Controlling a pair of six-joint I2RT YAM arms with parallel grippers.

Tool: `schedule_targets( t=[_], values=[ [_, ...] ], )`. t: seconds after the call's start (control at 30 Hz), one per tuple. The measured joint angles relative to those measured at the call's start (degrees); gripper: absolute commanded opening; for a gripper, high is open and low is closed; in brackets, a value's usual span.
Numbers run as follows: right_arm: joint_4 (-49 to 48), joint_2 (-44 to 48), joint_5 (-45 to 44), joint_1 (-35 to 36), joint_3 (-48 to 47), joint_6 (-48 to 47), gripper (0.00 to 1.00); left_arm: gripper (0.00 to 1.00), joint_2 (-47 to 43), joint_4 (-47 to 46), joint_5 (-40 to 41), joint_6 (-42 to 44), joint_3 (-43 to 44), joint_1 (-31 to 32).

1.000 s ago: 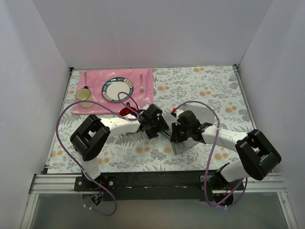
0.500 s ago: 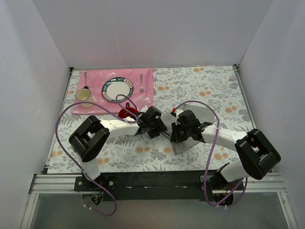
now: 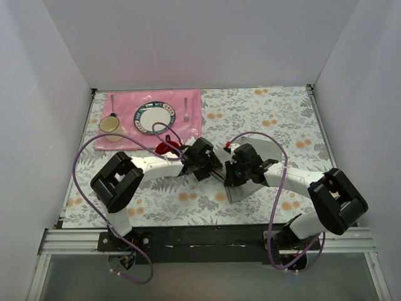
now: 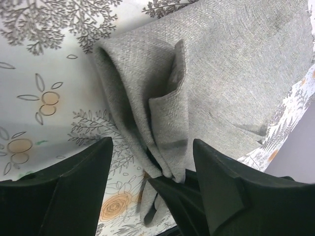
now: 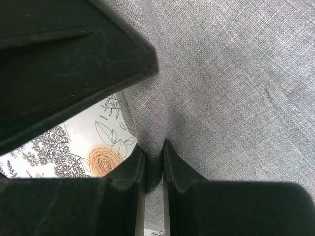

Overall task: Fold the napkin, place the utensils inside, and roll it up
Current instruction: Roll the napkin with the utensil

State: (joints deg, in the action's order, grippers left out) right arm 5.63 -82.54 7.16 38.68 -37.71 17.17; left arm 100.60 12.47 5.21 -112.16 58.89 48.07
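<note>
The grey napkin [image 3: 239, 190] lies on the floral tablecloth under my right arm, its left edge bunched into folds [image 4: 162, 98]. My right gripper [image 3: 229, 170] is shut on a raised fold of the napkin [image 5: 153, 164] at that edge. My left gripper [image 3: 212, 167] is open, and its two fingers [image 4: 64, 191] straddle the bunched fold [image 4: 151, 145] without closing on it. A dark finger of the right gripper [image 4: 177, 196] shows between them, pinching the cloth. The green-handled utensils are not in view.
A pink placemat [image 3: 194, 122] lies at the far left. On it are a plate [image 3: 155, 117], a small mug [image 3: 111, 126], a spoon [image 3: 112, 102] and a fork [image 3: 186, 110]. White walls enclose the table on three sides.
Very little: both grippers stay close together at the napkin's left edge, with only small shifts of the left wrist and its cable.
</note>
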Motion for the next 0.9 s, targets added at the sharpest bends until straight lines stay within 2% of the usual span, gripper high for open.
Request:
schedule_targets(
  t=[0.2,0.37,0.47,0.5,0.67,0.73,0.77,0.87,0.9],
  values=[
    [0.02,0.0,0.09,0.0,0.0,-0.04,0.01,0.58,3.23,-2.05,-1.92,-0.63,1.46,-0.02],
    [0.74,-0.04,0.11,0.0,-0.35,-0.42,0.01,0.49,3.61,-4.13,-2.73,-1.7,0.52,-0.02],
    [1.14,-0.17,0.13,0.0,-0.59,-0.59,0.01,0.4,3.78,-6.16,-3.26,-2.29,-0.48,-0.02],
    [1.31,-0.24,0.13,0.0,-0.7,-0.63,0.01,0.33,4.0,-6.8,-3.34,-2.45,-0.7,0.0],
    [1.92,-0.46,0.33,0.0,-1.16,-0.9,0.01,0.16,4.2,-11.69,-3.58,-2.82,-3.8,-0.02],
    [2.25,-0.59,0.35,0.11,-1.38,-1.18,0.01,0.05,4.17,-13.42,-3.67,-3.15,-4.81,-0.02],
    [2.84,-0.79,0.28,0.39,-1.79,-1.49,0.01,0.03,4.17,-14.03,-3.76,-3.39,-5.07,-0.02],
    [4.81,-1.27,-2.08,2.01,-3.19,-2.45,0.14,0.0,4.07,-14.47,-4.04,-4.0,-5.18,0.0],
    [5.64,-1.49,-3.37,2.82,-3.8,-2.82,0.23,0.0,4.04,-14.38,-4.22,-4.17,-5.18,-0.02]
  ],
)
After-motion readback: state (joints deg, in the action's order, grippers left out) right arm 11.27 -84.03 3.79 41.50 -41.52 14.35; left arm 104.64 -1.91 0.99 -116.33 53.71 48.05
